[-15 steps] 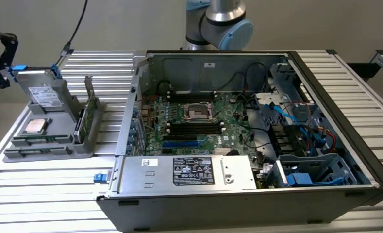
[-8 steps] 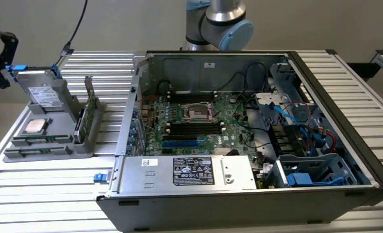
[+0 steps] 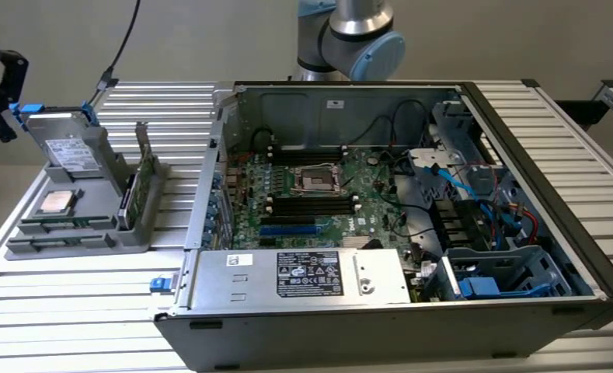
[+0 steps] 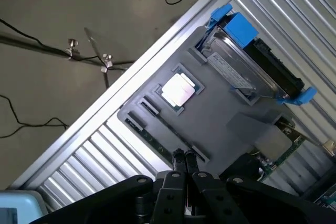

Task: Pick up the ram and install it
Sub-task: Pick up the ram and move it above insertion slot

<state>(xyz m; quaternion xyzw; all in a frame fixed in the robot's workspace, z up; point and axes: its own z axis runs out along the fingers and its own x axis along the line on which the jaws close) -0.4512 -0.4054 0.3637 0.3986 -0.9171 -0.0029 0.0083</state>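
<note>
On the slatted desk (image 3: 67,287), at the exterior view's left of the open computer case (image 3: 389,326), the ram (image 3: 66,224) was seated edgewise in a near slot of the grey holder (image 3: 130,233). The claw (image 4: 184,156) was held over those slots, fingers pressed together, gripping nothing. Farther back, a processor chip (image 3: 57,201) and a hard drive (image 3: 70,148) were kept.

Soft, even light falls from above. The table (image 3: 67,287) shines in pale stripes. Inside the case (image 3: 285,101) it is darker, with shade along the walls. In the wrist view the chip (image 4: 178,90) glares white, the floor (image 4: 52,14) looks dull grey, and the gripper (image 4: 185,157) is a black shape.
</note>
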